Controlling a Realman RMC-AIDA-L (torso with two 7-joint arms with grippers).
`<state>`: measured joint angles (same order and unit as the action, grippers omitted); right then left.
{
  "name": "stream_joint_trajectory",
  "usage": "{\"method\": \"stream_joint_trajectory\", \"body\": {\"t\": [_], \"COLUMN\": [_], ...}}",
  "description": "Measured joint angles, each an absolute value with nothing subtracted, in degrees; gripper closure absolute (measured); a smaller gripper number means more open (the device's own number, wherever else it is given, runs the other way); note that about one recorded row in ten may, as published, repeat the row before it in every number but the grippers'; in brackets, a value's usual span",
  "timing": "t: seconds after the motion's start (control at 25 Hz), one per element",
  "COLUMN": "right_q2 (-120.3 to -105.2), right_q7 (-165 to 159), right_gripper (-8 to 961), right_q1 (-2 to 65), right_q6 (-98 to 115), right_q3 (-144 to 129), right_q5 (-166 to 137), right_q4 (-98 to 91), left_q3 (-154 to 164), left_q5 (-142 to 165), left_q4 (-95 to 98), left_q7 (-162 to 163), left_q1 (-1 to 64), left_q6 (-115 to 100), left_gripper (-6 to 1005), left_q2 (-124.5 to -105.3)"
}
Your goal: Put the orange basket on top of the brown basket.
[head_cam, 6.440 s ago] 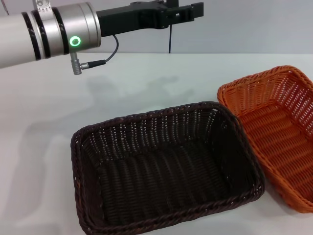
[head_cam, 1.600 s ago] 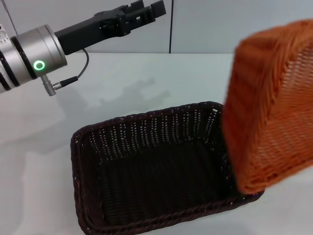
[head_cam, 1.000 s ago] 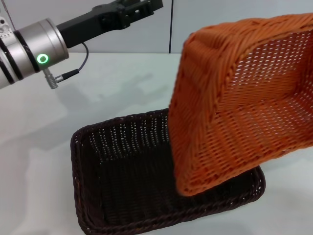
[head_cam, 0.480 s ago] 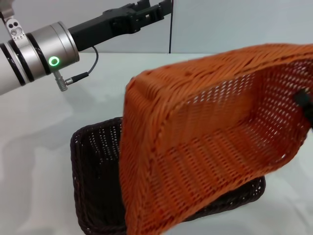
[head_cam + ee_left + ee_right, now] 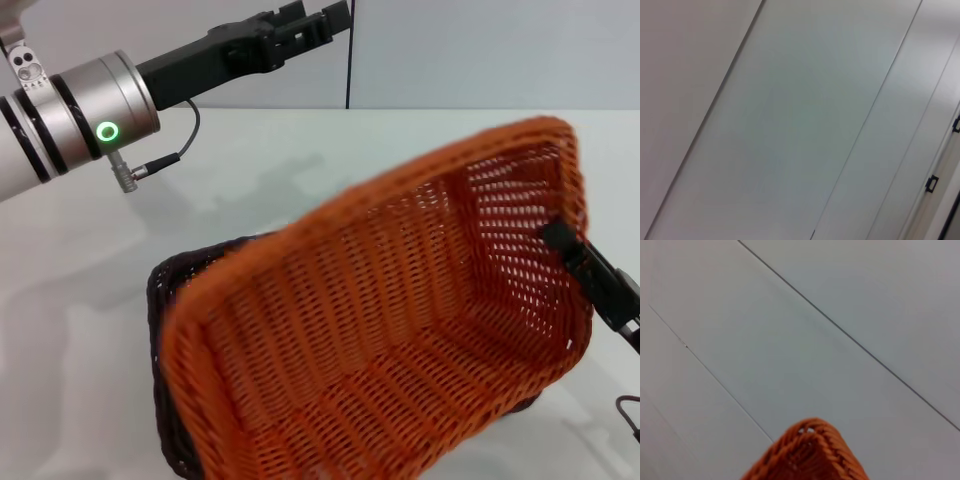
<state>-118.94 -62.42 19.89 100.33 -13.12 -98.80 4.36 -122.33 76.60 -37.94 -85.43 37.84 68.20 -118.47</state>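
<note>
Orange basket (image 5: 400, 330) hangs tilted over the brown basket (image 5: 165, 290), its open side turned toward the head camera so the woven floor and flared walls are in plain sight. Its near-left corner dips low toward the front of the scene, and its far-right corner rides highest, by the braided rim at the upper right. It covers nearly all of the brown basket; only that basket's dark left wall and a sliver of its front-right rim under the orange weave peek out. Whether the two baskets touch cannot be told from the head view.

Right pincer (image 5: 560, 243) is clamped on the orange basket's right-hand wall, with one black finger (image 5: 575, 258) lying against the inside of the weave just below the rim; the rest of the arm runs off toward the lower right edge. The right wrist view catches only one corner of the orange basket (image 5: 807, 457) against pale wall panels.

Left pincer (image 5: 325, 20) is held high at the upper left of the head view, well apart from both baskets, at the end of a black forearm that joins a silver cuff with a green ring light (image 5: 105, 131); I cannot tell whether it is apart or together. The left wrist view shows only pale panels.

Brown basket sits on the white desk (image 5: 90, 250)
</note>
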Motion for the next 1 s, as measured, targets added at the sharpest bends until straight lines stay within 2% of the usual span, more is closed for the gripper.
{"method": "stream_joint_trajectory", "body": {"t": [0.24,0.44,0.56,0.76,1.0], "right_q2": [-118.7,-118.66,-118.66,-118.24,-117.2], "right_q7": [-62.94,-66.04,-66.48,-66.49,-62.82], "right_gripper": [650,455,408,408,408], "right_q1": [20.01,19.85,18.94,17.03,15.96], "right_q6": [101.23,103.44,106.19,107.7,102.78], "right_q3": [-13.01,-11.86,-7.39,1.16,6.71], "right_q5": [-98.79,-98.29,-97.54,-90.85,-80.93], "right_q4": [3.59,-2.36,-7.61,-19.46,-22.54], "left_q3": [-122.34,-122.34,-122.34,-122.61,-122.9], "left_q5": [76.07,75.98,75.14,73.2,70.17], "left_q4": [-37.95,-37.96,-37.97,-38.11,-38.53], "left_q7": [-85.53,-85.55,-85.9,-87.26,-89.53], "left_q1": [37.79,37.79,37.58,36.49,34.51], "left_q6": [68.31,68.33,68.5,69.29,69.63], "left_gripper": [172,172,172,172,172], "left_q2": [-118.47,-118.47,-118.44,-118.29,-118.21]}}
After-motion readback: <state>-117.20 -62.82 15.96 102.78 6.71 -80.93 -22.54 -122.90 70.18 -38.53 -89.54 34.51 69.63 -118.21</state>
